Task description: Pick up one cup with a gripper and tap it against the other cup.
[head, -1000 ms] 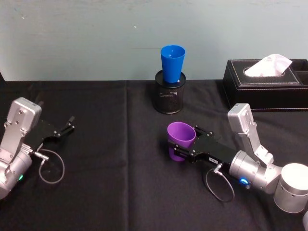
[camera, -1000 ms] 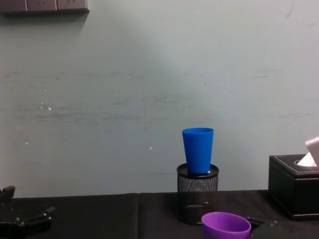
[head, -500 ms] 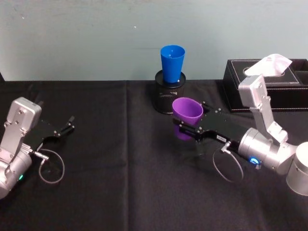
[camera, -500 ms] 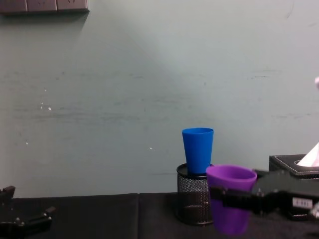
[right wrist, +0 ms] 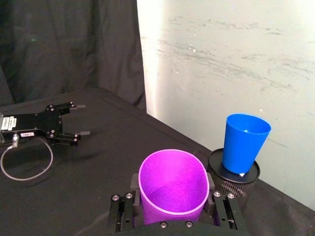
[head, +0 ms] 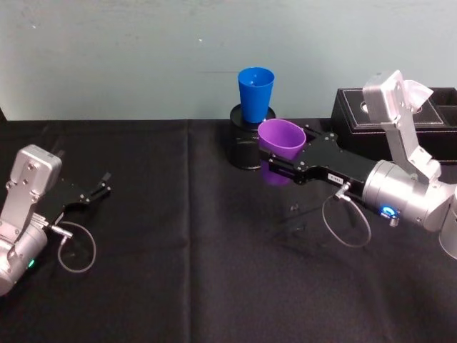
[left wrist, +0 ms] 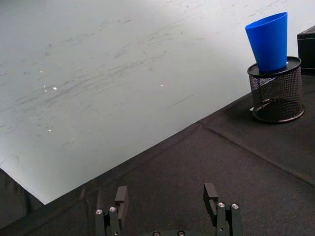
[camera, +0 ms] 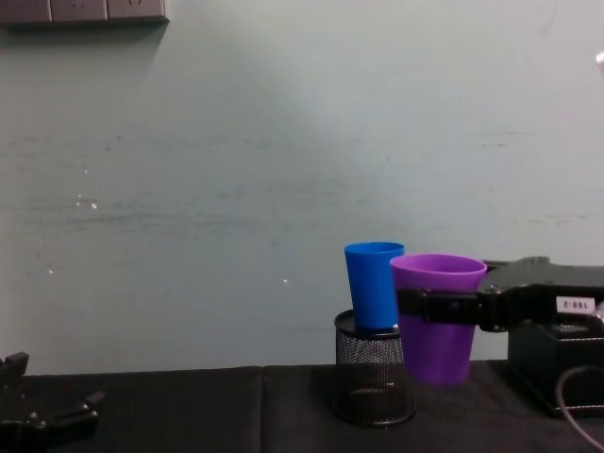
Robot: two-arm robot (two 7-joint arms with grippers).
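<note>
Over the far middle of the tabletop (head: 178, 279), the right pincer (head: 283, 153) (camera: 436, 307) grips the purple cup (head: 280, 138) (camera: 436, 344) (right wrist: 172, 189) beside the blue cup (head: 255, 93) (camera: 371, 283) (right wrist: 244, 142).
The purple cup hangs roughly upright, just right of the blue cup and nearer the robot; the right wrist view shows a gap between them. The blue cup sits on an upturned black mesh pen pot (head: 241, 153) (camera: 366, 382). The left pincer (head: 100, 187) (left wrist: 165, 192) rests open at the tabletop's left.

Soft, even light (faint shadows)
</note>
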